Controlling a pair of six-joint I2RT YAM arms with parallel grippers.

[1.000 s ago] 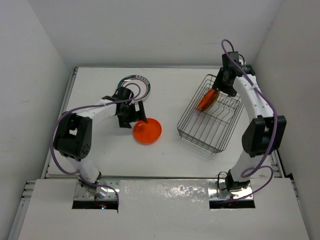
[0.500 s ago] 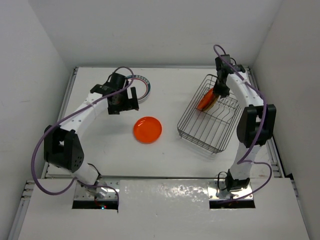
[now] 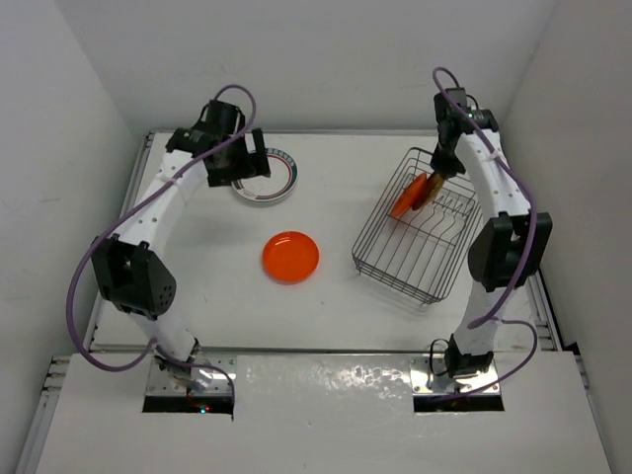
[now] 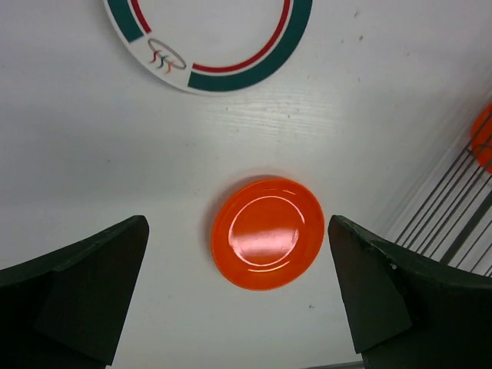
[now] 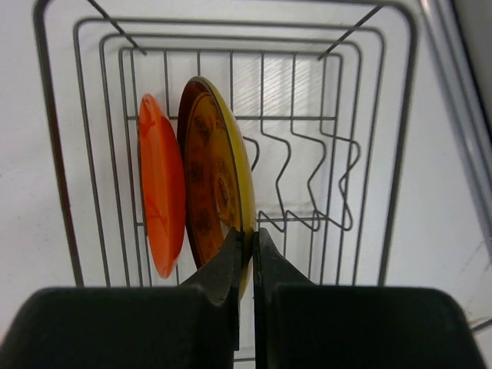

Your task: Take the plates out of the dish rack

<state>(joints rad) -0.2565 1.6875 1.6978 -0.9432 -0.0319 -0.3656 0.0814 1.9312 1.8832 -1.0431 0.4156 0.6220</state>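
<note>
The dish rack (image 3: 395, 267) stands at the right with two plates upright in it, an orange plate (image 5: 161, 196) and a yellow plate with a brown face (image 5: 211, 177). My right gripper (image 5: 247, 250) is shut on the yellow plate's rim, reaching into the rack (image 5: 369, 154) from above, also seen as right gripper (image 3: 441, 170). Another orange plate (image 3: 290, 257) lies flat on the table's middle. A white plate with a green rim (image 3: 276, 180) lies at the back left. My left gripper (image 3: 237, 158) hovers open over it, holding nothing; below its fingers shows the flat orange plate (image 4: 267, 233).
White walls close in the table on the left, back and right. The rack's upright wire dividers (image 5: 307, 177) to the right of the yellow plate hold nothing. The rack's edge (image 4: 453, 223) shows at the right of the left wrist view.
My right gripper has closed on the yellow plate's rim. My left arm has drawn back from the flat orange plate to the back left, above the white plate.
</note>
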